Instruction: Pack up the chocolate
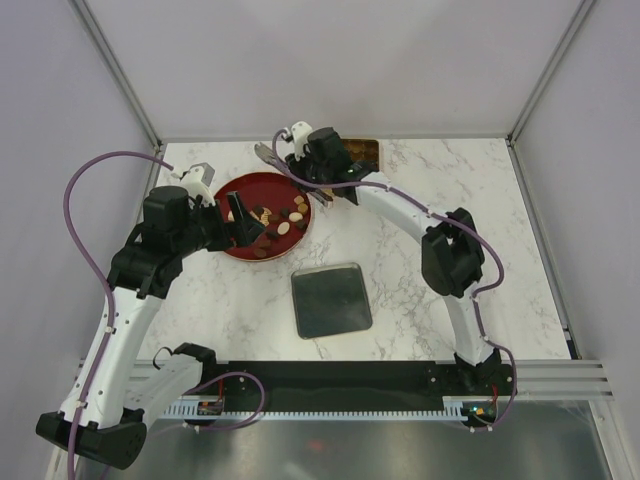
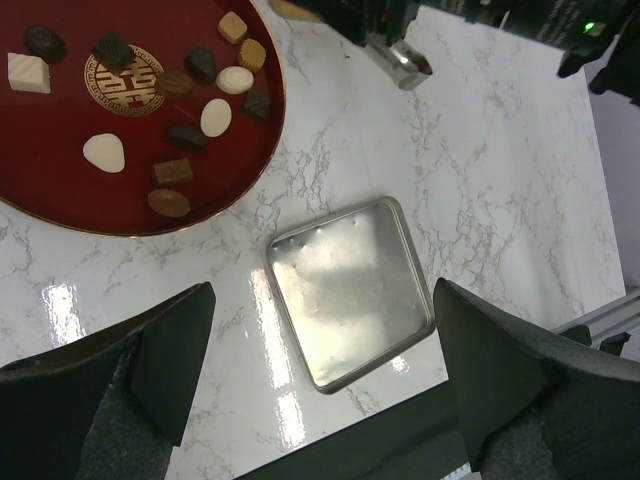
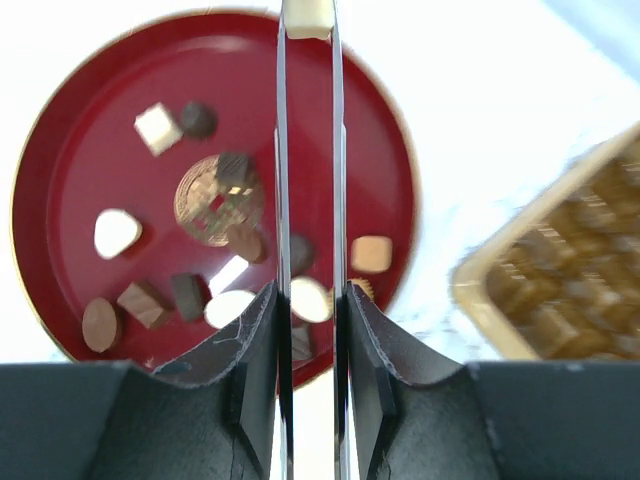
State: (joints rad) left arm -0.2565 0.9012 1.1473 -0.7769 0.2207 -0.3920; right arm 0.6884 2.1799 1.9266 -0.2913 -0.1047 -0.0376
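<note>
Several small chocolates (image 1: 275, 222), dark, light brown and cream, lie in a round red dish (image 1: 240, 185) with a gold emblem. They also show in the left wrist view (image 2: 215, 117) and the right wrist view (image 3: 118, 232). My right gripper (image 3: 308, 300) is shut on metal tongs (image 3: 281, 150) above the dish. A cream piece (image 3: 307, 16) sits between the tong tips. In the top view the tongs (image 1: 268, 155) stick out past the dish's far rim. My left gripper (image 2: 322, 330) is open and empty, high over the dish's left side (image 1: 240, 215).
An empty square silver tin (image 1: 331, 300) lies on the marble table in front of the dish, also in the left wrist view (image 2: 350, 290). A square gold tin (image 1: 365, 150) stands at the back, right of the dish.
</note>
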